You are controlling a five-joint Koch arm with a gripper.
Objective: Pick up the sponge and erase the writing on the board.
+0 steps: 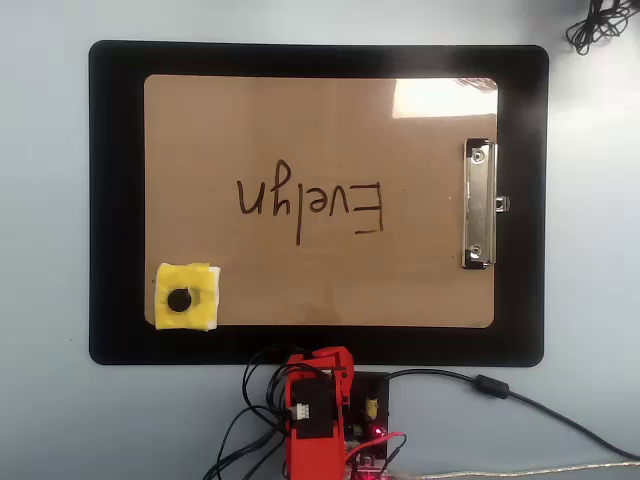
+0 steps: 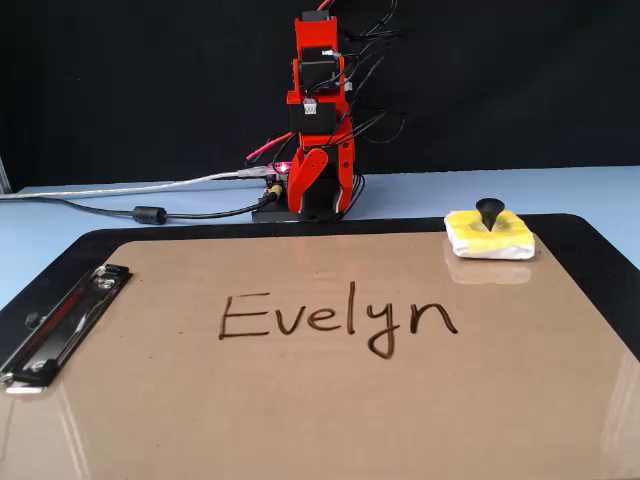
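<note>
At the near edge of the black mat (image 1: pixel 110 200) in the overhead view, the red arm (image 1: pixel 315 410) sits folded upright over its base, its end effector (image 2: pixel 322 185) tucked down against its own body and well apart from everything on the mat. In the fixed view one red finger hangs pointing down in front of the base, but the jaws lie close against the arm and one behind the other, so how far they are parted cannot be made out; nothing is seen in their grasp. The overhead view shows only the arm's top, and its lower part is cut off by the picture's bottom edge. The sponge (image 1: pixel 186 298) lies flat on the board (image 1: pixel 320 130) at its lower left corner in the overhead view, the corner nearest the arm, with its black knob (image 2: pixel 489 209) pointing up. The writing (image 1: pixel 310 205), "Evelyn", runs along the board's long axis across the middle; it reads upside down from overhead and upright in the fixed view, and all its strokes are whole. The silver clip (image 1: pixel 480 205) lies at the board's right short end overhead, partly cut off at the left in the fixed view. Cables (image 2: pixel 150 200) trail from the arm's base over the pale blue surface (image 1: pixel 45 400).
</note>
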